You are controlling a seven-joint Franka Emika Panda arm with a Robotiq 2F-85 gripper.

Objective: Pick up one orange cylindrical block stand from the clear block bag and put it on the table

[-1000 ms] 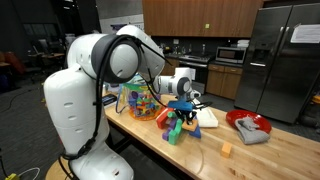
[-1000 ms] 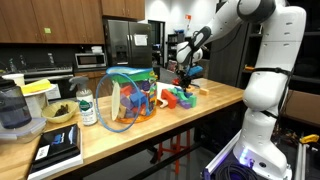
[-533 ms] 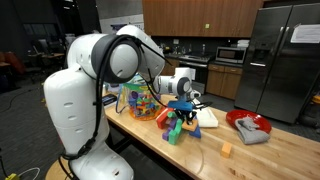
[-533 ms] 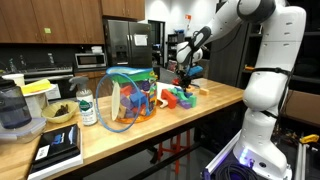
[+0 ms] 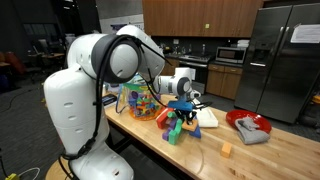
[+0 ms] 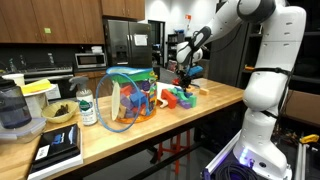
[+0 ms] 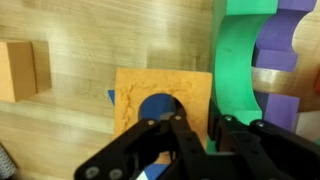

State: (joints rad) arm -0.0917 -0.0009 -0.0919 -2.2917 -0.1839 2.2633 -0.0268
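Hovering low over table [image 7: 90, 30], gripper [image 7: 205, 128] has fingers close together with a narrow gap between; whether clamped on anything, cannot tell. Directly below: orange block stand [image 7: 130, 85], flat on blue block, blue round spot at centre, edge just beside green arch [image 7: 238, 60]. Small orange cube [image 7: 15, 70] apart, off to side. Farther along table, clear block bag [image 5: 138, 100], multicoloured blocks inside.

So the table [image 7: 80, 110] is smooth, slightly glossy wood, green arch block [image 7: 235, 70] smooth foam, clear block bag [image 6: 130, 100] glossy plastic.
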